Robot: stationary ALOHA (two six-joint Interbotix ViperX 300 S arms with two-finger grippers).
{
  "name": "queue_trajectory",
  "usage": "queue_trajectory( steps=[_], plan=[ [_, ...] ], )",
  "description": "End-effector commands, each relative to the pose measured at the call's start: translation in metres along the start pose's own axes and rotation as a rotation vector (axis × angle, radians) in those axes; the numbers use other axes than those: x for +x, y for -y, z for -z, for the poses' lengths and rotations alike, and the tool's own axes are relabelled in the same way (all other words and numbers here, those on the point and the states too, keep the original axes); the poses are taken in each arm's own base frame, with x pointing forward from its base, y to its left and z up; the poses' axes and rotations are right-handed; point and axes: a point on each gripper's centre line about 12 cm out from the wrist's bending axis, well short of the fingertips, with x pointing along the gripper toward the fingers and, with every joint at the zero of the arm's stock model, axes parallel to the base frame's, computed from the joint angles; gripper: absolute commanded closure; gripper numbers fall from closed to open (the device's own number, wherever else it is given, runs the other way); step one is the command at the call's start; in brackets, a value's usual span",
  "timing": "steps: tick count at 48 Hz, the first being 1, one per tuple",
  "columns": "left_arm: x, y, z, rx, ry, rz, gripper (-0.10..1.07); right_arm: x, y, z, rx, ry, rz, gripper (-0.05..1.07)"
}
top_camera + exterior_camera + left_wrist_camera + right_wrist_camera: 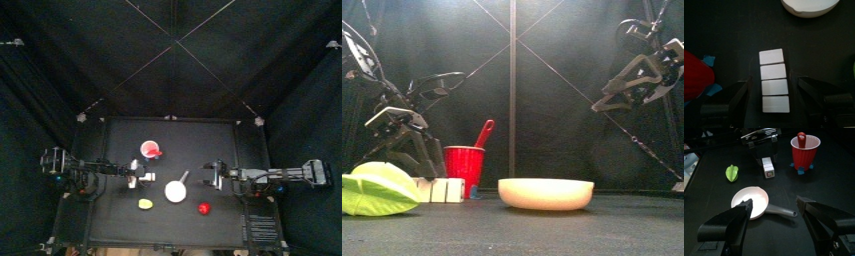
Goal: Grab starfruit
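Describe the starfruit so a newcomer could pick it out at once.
Look at the black table, along its front edge. The starfruit lies there on the left arm's side, left of the white dish. It is the only yellow-green, ridged thing; the small red object lies right of the dish.

Glossy red plastic cup (805, 150), matt black table (837, 183)

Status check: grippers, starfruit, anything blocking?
Left gripper open over white blocks. Right gripper open, empty, right of white dish. Starfruit free on table, untouched. Nothing in the way.
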Motion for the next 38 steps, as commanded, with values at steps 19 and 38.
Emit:
queue_trajectory(
  steps=[19,38],
  plan=[
    [-0.045,0.034,-0.067,-0.095,0.185,0.086,0.04,0.002,0.000,-0.006,0.004,0.016,0.003,0.03],
    [0.003,0.100,-0.081,-0.024,-0.224,0.238,0.05,0.002,0.000,-0.004,0.005,0.011,0.002,0.03]
  ],
)
